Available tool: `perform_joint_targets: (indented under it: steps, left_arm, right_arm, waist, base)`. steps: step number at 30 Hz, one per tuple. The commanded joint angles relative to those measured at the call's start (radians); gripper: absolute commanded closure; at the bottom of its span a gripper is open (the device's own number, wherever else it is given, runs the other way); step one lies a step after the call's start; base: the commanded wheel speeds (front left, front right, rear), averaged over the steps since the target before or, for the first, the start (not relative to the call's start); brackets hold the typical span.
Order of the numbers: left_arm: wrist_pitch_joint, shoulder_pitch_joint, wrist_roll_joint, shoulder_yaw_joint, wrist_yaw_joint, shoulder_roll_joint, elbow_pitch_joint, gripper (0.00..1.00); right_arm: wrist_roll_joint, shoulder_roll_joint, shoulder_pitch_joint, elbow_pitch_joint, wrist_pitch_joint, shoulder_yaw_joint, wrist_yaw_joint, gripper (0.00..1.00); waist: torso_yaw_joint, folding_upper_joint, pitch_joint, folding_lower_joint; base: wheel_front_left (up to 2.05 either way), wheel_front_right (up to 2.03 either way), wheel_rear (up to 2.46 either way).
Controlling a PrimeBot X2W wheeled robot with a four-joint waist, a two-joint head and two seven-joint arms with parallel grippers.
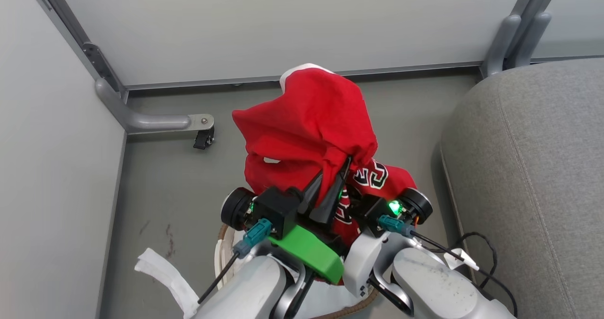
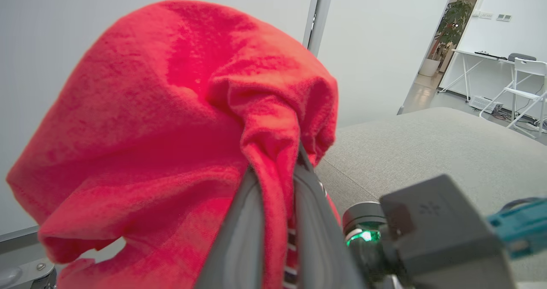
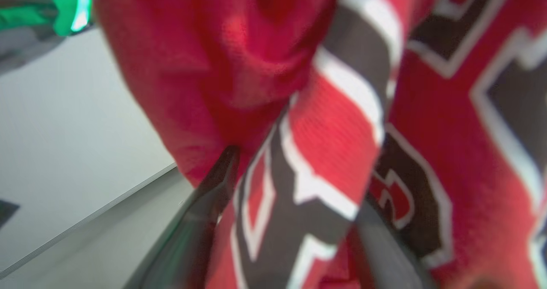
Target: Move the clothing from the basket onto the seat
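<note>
Far left, a white strip (image 1: 163, 274) hangs from my left arm's cable beside the basket (image 1: 220, 243), whose brown rim peeks out under my forearms. Over to my left gripper (image 1: 336, 168): jaws narrow, clamped on a bunched fold of the clothing (image 1: 306, 125), and the red cloth balloons up and over the fingers (image 2: 239, 220), held in the air above the basket! The lettered part hangs down between my two wrists. My right gripper (image 3: 295, 186) sits in against the striped trim, cloth running between its fingers (image 3: 201, 212). That view is blurred and one tip is buried, so I cannot tell whether those jaws are pinching. Far right, the seat (image 1: 528, 168) is near, with bare floor between it and the clothing.
</note>
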State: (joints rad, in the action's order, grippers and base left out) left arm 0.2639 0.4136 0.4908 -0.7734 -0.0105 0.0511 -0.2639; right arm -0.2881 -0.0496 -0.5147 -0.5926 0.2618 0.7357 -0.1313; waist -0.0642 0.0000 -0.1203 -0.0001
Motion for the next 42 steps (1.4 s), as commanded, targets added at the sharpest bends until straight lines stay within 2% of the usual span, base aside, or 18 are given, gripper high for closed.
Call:
perform_joint_targets:
  steps: [1,10,11,12,14,29,30,31,32,37,42]
  left_arm:
    - [0.001,0.022,0.004,-0.004,0.001,0.0,0.01,1.0]
    - [0.001,0.044,0.004,-0.045,0.004,0.0,0.03,1.0]
    - [0.001,0.045,0.006,-0.048,0.005,0.0,0.032,1.0]
    - [0.001,0.045,0.008,-0.051,0.006,0.0,0.033,1.0]
    - [0.001,0.05,0.012,-0.055,0.007,0.0,0.037,1.0]
    - [0.001,0.049,0.007,-0.029,0.024,0.0,0.028,1.0]
    - [0.001,0.049,-0.002,-0.023,0.029,0.0,0.028,0.72]
    - [0.001,0.047,-0.002,-0.019,0.03,0.0,0.028,0.53]
    - [0.001,0.043,-0.004,-0.015,0.031,0.001,0.023,0.0]
    - [0.001,0.027,-0.022,0.013,0.034,0.001,0.003,0.0]
    - [0.0,0.006,-0.05,0.06,0.037,0.001,-0.031,0.0]
  right_arm:
    - [0.009,-0.003,-0.014,-0.009,0.005,-0.005,0.001,0.0]
    - [0.019,-0.003,-0.028,-0.021,0.005,-0.028,0.001,0.0]
    - [0.021,-0.003,-0.03,-0.022,0.005,-0.03,0.001,0.05]
    - [0.023,-0.003,-0.031,-0.023,0.005,-0.031,0.001,0.23]
    - [0.025,-0.003,-0.035,-0.022,0.005,-0.034,0.001,1.0]
    - [0.038,-0.003,-0.023,-0.013,0.005,-0.053,0.001,1.0]
    - [0.036,-0.003,-0.026,-0.014,0.005,-0.056,0.001,1.0]
    - [0.035,-0.003,-0.027,-0.015,0.005,-0.056,0.001,1.0]
    - [0.034,-0.003,-0.027,-0.015,0.005,-0.057,0.001,1.0]
    - [0.03,-0.003,-0.02,-0.011,0.005,-0.058,0.001,1.0]
    - [0.035,-0.003,0.008,0.02,0.005,-0.06,0.001,1.0]
  waist:
    - [-0.01,0.0,-0.008,0.0001]
    - [-0.04,0.0,-0.033,0.0001]
    - [-0.042,0.0,-0.035,0.0001]
    - [-0.045,0.0,-0.036,0.0001]
    - [-0.049,0.0,-0.04,0.0001]
    - [-0.047,0.0,-0.047,0.0001]
    - [-0.045,0.0,-0.046,0.0001]
    - [-0.043,0.0,-0.046,0.0001]
    - [-0.041,0.0,-0.045,0.0001]
    - [-0.021,0.0,-0.038,0.0001]
    - [0.027,0.0,-0.024,0.0001]
  base:
    - [0.0,0.0,0.0]
    - [0.0,0.0,0.0]
    - [0.0,0.0,0.0]
    - [0.0,0.0,0.0]
    - [0.0,0.0,0.0]
    - [0.0,0.0,0.0]
    - [0.0,0.0,0.0]
    - [0.0,0.0,0.0]
    - [0.0,0.0,0.0]
    - [0.0,0.0,0.0]
    - [0.0,0.0,0.0]
